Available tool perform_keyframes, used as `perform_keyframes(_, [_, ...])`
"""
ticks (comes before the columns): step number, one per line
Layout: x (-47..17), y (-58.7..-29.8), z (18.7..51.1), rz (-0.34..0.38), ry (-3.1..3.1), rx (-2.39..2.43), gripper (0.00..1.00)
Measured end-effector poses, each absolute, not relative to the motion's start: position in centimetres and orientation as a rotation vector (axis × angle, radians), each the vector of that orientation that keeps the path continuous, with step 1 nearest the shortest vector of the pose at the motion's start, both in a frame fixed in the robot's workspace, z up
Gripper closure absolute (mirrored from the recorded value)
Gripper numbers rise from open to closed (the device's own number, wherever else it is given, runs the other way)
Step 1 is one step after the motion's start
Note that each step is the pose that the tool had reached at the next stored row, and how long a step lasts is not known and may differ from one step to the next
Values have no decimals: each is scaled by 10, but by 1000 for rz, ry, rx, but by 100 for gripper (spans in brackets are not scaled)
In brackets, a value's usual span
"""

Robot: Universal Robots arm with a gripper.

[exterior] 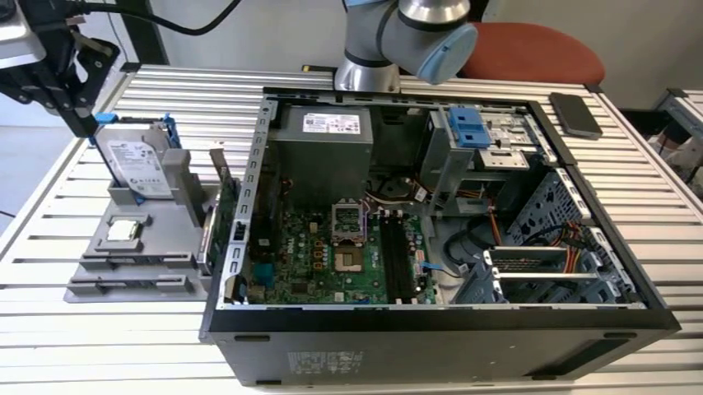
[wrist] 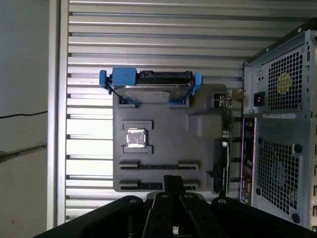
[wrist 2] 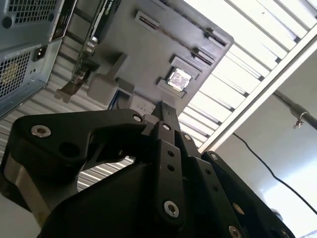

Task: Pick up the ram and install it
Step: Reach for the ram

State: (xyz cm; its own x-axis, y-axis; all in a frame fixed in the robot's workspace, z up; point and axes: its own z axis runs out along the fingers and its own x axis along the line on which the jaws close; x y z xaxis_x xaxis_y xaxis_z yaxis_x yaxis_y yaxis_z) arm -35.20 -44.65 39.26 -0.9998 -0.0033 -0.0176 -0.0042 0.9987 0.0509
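Observation:
My black gripper [exterior: 84, 125] hangs high over the far-left corner of the table in the exterior view, above the grey holder [exterior: 165, 247]. Both wrist views show its fingertips pressed together with nothing between them [wrist: 172, 181] [wrist 2: 166, 110]. In the first wrist view, a thin dark strip [wrist: 153, 165] lies edge-on in one long slot of the holder [wrist: 168, 144]. It looks like the ram, though I cannot tell for sure. The open computer case [exterior: 439, 317] lies beside the holder, and its black memory slots [exterior: 398, 255] are on the green motherboard.
A silver hard drive in a blue frame [exterior: 137, 164] [wrist: 151, 89] stands upright on the holder, near a small square chip [exterior: 123, 230]. A green expansion card [exterior: 225, 222] stands against the case wall. A phone [exterior: 574, 113] lies at the back right.

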Motion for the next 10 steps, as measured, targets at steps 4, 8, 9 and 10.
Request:
perform_keyframes(4, [-352, -453, 393, 80, 3123, -6, 100])
perform_keyframes(8, [-353, -461, 393, 80, 3123, -6, 100])
perform_keyframes(9, [-353, -462, 393, 80, 3123, -6, 100])
perform_keyframes(10, [-353, -464, 393, 80, 3123, -6, 100])
